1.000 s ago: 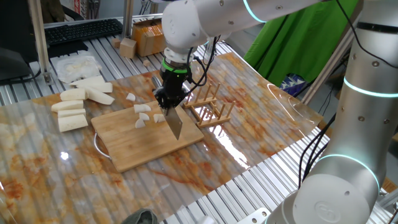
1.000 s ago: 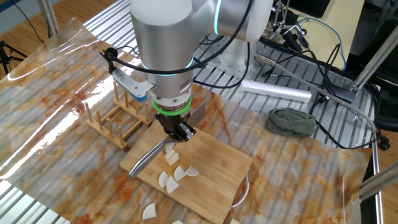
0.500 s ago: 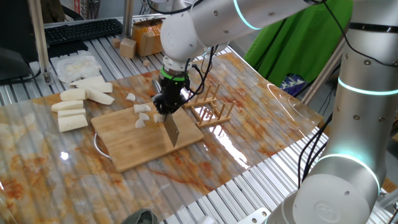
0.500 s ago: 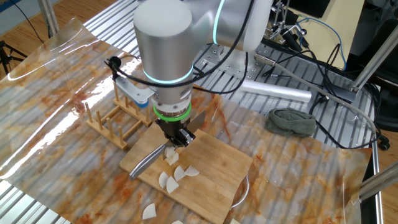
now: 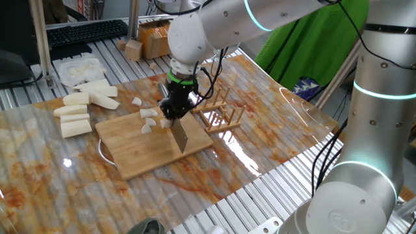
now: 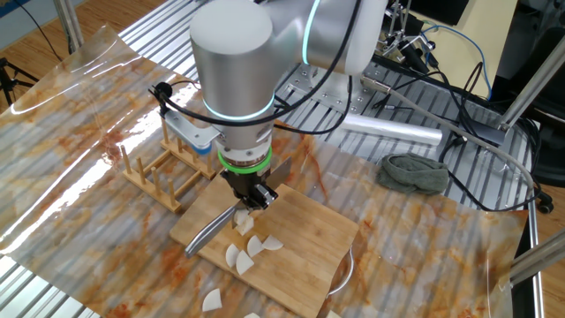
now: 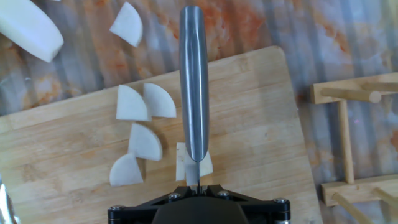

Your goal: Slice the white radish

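Compared with a second ago, the knife [image 5: 180, 133] sits slightly lower over the cutting board [image 5: 153, 144]; over the last half second nothing visibly shifts. The gripper [image 6: 250, 196] is clenched on the knife blade just past the handle, pointing straight down, with the blade running out ahead of it across the board.

In the hand view the blade's spine [image 7: 193, 87] lies directly over a small pale piece of the white radish [image 7: 181, 163], which shows on both sides of the metal close to the gripper. Whether the edge has already entered that piece cannot be told from these views. Four quarter-round chunks [image 7: 146, 140] lie on the board just to one side of the blade, apart from it. One more chunk [image 7: 128, 23] rests off the board on the worktop [image 5: 273, 123]. Larger radish sticks [image 5: 77, 110] lie well clear beyond the board's far end. A wooden rack [image 5: 220, 110] stands just beside the board's other end.

Assessment: the blade is aligned on the remaining piece and the cut is in hand, several slices being already done. The small piece could slip or roll under the edge, as nothing holds it.
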{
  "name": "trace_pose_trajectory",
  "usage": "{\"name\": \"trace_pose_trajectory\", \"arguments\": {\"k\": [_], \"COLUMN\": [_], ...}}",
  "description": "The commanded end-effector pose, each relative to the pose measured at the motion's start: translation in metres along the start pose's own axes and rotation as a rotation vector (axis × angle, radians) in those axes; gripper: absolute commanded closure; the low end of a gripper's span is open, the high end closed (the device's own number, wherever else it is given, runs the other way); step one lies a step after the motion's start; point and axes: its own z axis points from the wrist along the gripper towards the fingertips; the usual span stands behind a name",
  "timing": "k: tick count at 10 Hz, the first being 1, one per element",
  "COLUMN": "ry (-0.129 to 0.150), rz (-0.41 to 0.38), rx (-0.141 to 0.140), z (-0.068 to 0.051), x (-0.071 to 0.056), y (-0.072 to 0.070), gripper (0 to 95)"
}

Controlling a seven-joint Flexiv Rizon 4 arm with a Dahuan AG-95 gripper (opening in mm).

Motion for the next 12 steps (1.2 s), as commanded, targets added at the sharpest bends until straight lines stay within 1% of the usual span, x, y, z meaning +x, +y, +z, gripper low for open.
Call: {"name": "trace_pose_trajectory", "arguments": {"k": [1, 3, 4, 5, 6, 7, 8, 9, 10, 11, 12], "ry": [-0.008, -0.006, -0.006, -0.004, -0.011, -0.029, -0.042, -0.016, -0.017, -0.012, -0.006], "rz": [0.005, 0.003, 0.001, 0.0, 0.001, 0.0, -0.001, -0.002, 0.003, 0.003, 0.009], "rx": [0.006, 0.009, 0.009, 0.007, -0.002, 0.0, -0.002, 0.002, -0.009, -0.006, -0.007], "z": [-0.005, -0.011, -0.009, -0.005, 0.01, 0.023, 0.032, 0.026, 0.025, 0.025, 0.02], "x": [0.0, -0.001, -0.002, -0.003, -0.007, -0.009, -0.01, -0.009, -0.009, -0.008, -0.007], "y": [-0.003, -0.004, -0.003, -0.003, 0.001, 0.003, 0.004, 0.002, 0.002, 0.002, 0.002], "gripper": [95.0, 95.0, 95.0, 95.0, 95.0, 95.0, 95.0, 95.0, 95.0, 95.0, 95.0]}}
